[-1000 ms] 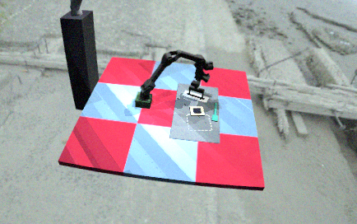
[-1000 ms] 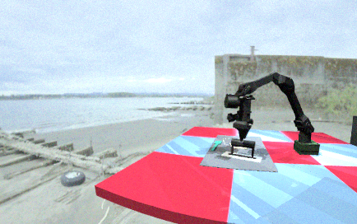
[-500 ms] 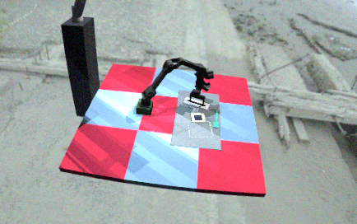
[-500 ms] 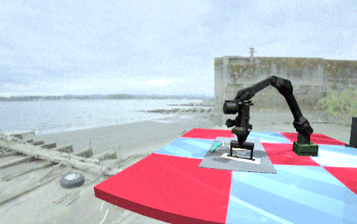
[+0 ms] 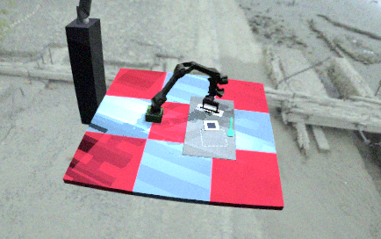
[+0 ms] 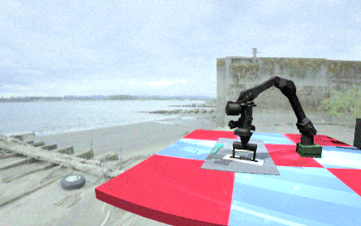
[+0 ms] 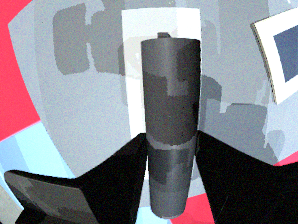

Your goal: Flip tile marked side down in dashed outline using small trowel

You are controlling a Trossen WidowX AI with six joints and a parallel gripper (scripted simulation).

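The trowel has a flat white blade and a raised black handle. It lies on the grey mat, at the edge farthest from the dashed outline. My gripper points down and is shut on the black handle, one finger on each side. The blade looks flat on the mat. The tile lies flat between trowel and outline, its white-framed dark blue square facing up, close to the outline's near edge.
A teal spoon-like tool lies along the mat's side, beside the tile. The arm's green base stands on the red and blue checkered table. A tall black pillar stands beyond the table's edge.
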